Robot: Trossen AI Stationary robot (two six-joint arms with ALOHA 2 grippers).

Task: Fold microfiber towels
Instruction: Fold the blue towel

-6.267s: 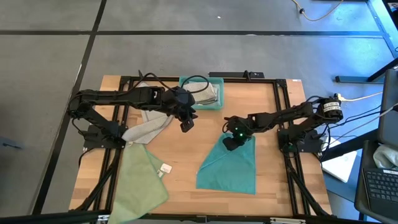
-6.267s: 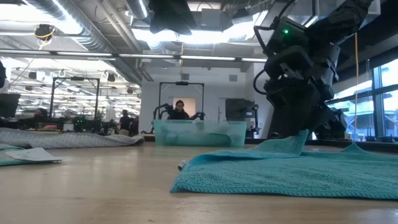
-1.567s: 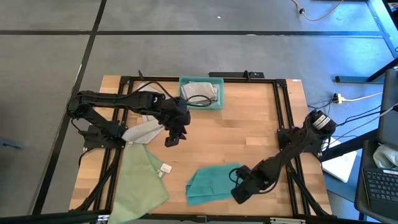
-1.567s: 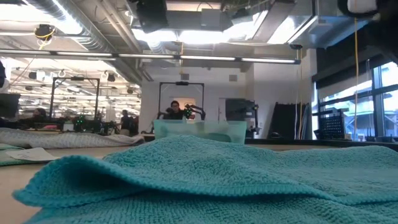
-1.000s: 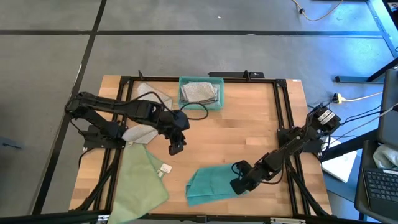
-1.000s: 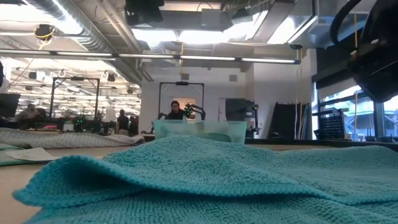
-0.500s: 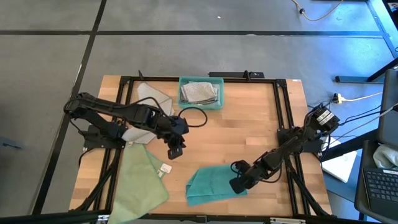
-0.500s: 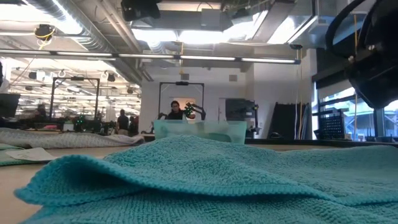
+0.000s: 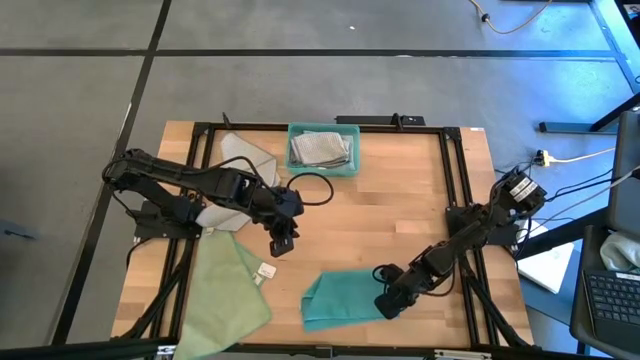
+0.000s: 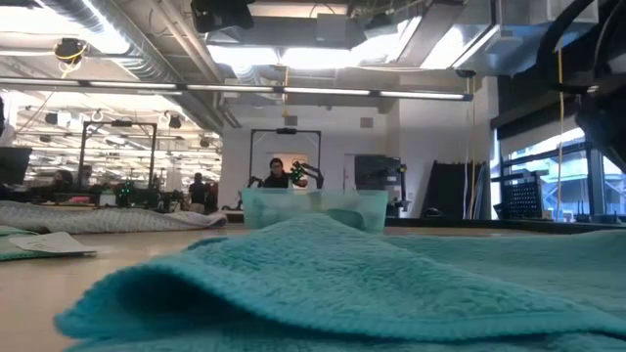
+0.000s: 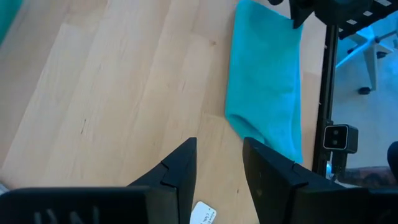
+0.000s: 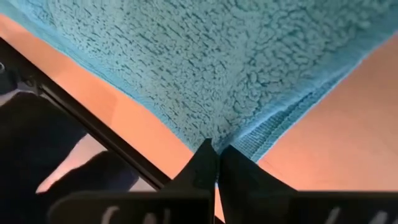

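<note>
Jaws: right gripper (image 12: 216, 163) pinched shut on edge of teal towel (image 9: 340, 297), near front of tabletop (image 9: 400, 215); left gripper (image 11: 217, 163) parted, empty, hovering mid-tabletop | Layers caught: probably both, hard to tell | Advice: lift slowly, carry corner across, keep edges aligned

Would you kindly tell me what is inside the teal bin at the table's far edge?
The teal bin holds a folded light grey towel. Whatever lies beneath that towel is covered.
</note>
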